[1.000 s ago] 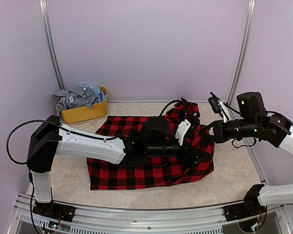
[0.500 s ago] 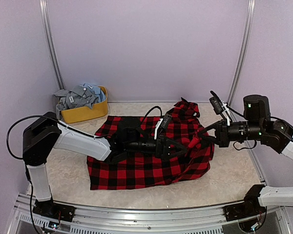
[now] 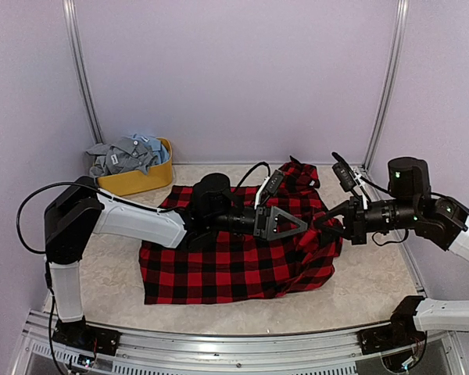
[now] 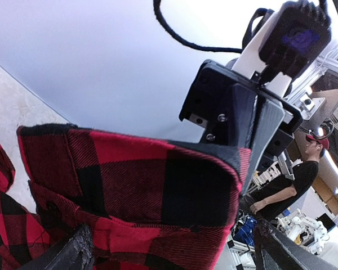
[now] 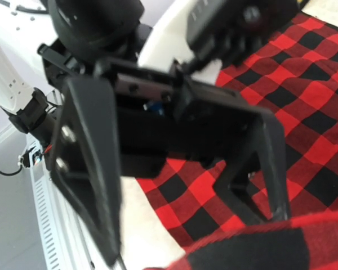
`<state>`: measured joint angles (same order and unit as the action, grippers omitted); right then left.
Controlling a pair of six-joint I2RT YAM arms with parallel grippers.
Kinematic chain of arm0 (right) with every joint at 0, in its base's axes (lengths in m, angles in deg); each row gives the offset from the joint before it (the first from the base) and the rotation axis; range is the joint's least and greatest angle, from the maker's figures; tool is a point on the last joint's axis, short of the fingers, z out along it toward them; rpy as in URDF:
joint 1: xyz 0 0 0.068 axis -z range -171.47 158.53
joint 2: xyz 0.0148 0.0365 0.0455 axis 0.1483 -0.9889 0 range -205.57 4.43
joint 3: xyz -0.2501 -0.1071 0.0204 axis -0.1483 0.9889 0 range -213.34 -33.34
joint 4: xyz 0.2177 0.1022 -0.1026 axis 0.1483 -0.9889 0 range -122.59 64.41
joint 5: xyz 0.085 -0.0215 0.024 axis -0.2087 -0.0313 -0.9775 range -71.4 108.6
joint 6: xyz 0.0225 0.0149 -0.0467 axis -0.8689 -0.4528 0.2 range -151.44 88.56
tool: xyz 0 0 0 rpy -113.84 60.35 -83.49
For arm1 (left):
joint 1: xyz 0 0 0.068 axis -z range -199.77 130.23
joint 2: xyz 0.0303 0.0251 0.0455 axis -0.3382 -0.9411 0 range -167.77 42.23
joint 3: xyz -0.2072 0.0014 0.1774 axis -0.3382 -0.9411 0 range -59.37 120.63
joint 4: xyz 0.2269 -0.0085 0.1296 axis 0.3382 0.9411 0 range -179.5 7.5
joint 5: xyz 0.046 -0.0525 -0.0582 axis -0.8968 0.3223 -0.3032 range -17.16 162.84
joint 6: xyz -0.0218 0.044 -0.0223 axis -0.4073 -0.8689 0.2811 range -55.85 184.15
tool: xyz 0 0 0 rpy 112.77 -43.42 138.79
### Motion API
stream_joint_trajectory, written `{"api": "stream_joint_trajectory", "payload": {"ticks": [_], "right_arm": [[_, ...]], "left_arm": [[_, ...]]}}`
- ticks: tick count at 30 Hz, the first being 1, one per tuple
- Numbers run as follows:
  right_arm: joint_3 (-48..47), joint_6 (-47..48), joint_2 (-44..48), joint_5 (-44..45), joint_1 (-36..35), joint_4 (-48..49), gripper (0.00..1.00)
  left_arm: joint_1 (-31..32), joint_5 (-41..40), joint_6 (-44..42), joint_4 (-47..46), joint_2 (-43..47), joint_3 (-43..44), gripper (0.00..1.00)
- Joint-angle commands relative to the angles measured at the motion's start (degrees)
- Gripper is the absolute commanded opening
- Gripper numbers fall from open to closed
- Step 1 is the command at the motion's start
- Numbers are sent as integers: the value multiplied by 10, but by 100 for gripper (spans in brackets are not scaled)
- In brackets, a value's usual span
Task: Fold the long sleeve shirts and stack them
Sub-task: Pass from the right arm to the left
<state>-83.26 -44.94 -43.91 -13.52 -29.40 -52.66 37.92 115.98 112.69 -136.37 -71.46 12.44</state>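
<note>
The red-and-black checked long sleeve shirt lies spread on the table, bunched at its right end. My right gripper is shut on a raised edge of it, holding that flap well above the table. My left gripper reaches across the shirt from the left, open, its tips right by the raised flap. In the left wrist view the flap hangs between my left fingertips, not pinched. In the right wrist view the open left fingers face me over the held cloth. More long sleeve shirts, grey and pale blue, sit heaped at the back left.
A yellow tub holds the grey and blue heap by the back wall. Metal posts stand at both back corners. The left arm's cable loops above the shirt.
My left gripper has turned at the wrist and drawn back slightly left, away from the right gripper, staying open. The right gripper has shifted slightly toward the front of the table, still holding the raised cloth edge.
</note>
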Motion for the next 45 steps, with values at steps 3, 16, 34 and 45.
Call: {"api": "stream_joint_trajectory", "payload": {"ticks": [3,16,34,45], "right_arm": [[-3,-16,-5,-7,-5,31,0],[17,-52,-18,-6,-5,45,0],[-84,-100,6,255,0,-103,84],[-94,-92,-96,288,106,-127,83]], "left_arm": [[11,-25,-92,79,-1,12,92],[4,6,-151,87,-6,65,25],[97,-18,-397,285,118,19,0],[219,-49,-503,443,52,177,0]]}}
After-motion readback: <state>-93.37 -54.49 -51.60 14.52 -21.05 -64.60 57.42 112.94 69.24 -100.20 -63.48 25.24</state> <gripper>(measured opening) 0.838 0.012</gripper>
